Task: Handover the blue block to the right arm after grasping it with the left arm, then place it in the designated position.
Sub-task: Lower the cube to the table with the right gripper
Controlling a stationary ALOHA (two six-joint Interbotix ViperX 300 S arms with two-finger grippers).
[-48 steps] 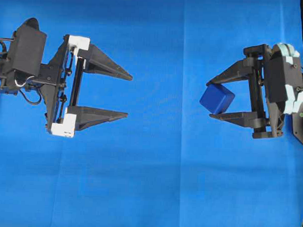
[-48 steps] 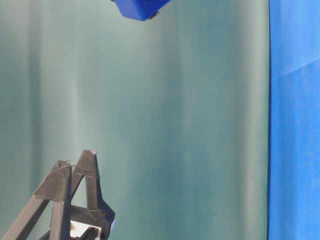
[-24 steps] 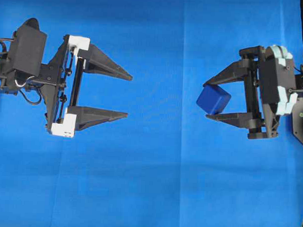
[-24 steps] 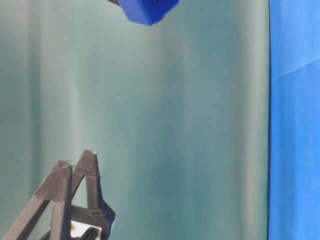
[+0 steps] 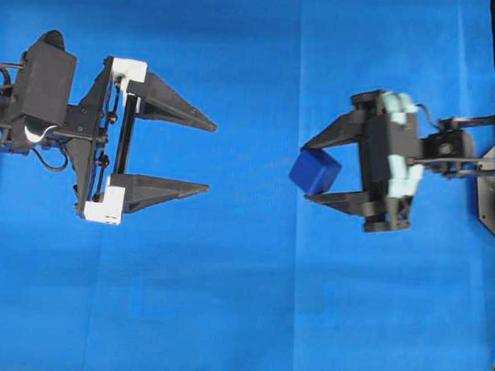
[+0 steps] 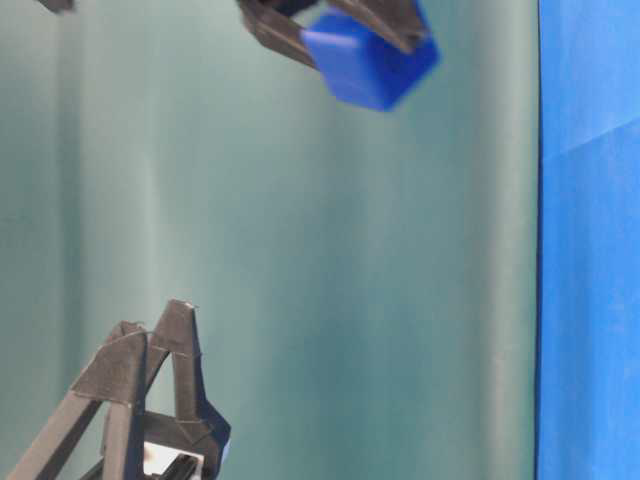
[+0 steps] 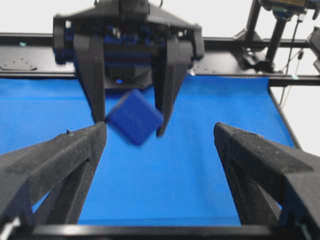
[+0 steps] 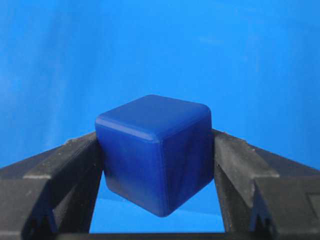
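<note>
Fingers (image 8: 235, 165) of the right gripper (image 5: 306, 171) are closed on the blue block (image 5: 315, 171), one against each of two opposite edges, as the right wrist view shows. The left gripper (image 5: 210, 156) stands spread to its widest and holds nothing.

Task progress, judged from this arrangement:
- Grasp by the left arm and transfer to the right arm: complete. The block sits solely in the right gripper, well apart from the left fingertips.
- Placement at the designated position: outstanding. No marked target can be made out in any view (its location cannot be told from these pictures).

Location: in the overhead view the block lies at about 3 o'clock from the frame centre, with the left gripper at about 9 o'clock. The table-level view suggests the block (image 6: 370, 62) is held clear of the cloth.

Materials and shapes:
- Block: small cube, dark blue, smooth and slightly glossy, with softly rounded edges and corners. It is held tilted, one corner pointing down between the fingers (image 7: 167, 80).
- Right gripper: long pointed black fingers with a matte, faintly grained surface; pale mint-green pieces on the body.
- Left gripper: the same tapered black fingers (image 7: 55, 160), finely textured, with white plastic brackets at their base.
- Blue cloth (image 5: 251, 316): flat, matte, with faint fold lines, a shade lighter than the block.
</note>
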